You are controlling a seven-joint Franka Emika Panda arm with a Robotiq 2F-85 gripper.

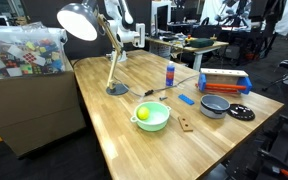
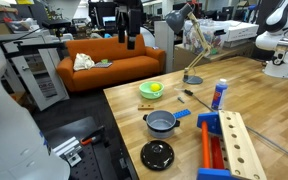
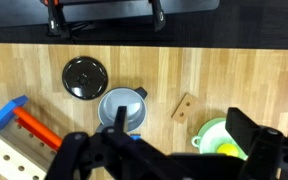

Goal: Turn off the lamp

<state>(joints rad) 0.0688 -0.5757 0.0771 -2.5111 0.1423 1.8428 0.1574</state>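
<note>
Light wooden table carries the lamp, cluttered lab behind.

The lamp has a shiny silver-grey shade, a light wood arm and a dark grey base. The table is light brown wood with long stripes. The bowl is light green, and the 1 ball in it is yellow. The pot is grey. The lid is black. The bottle is blue. The toy is red, blue and pale wood. The block is brown. The couch is orange.
</note>
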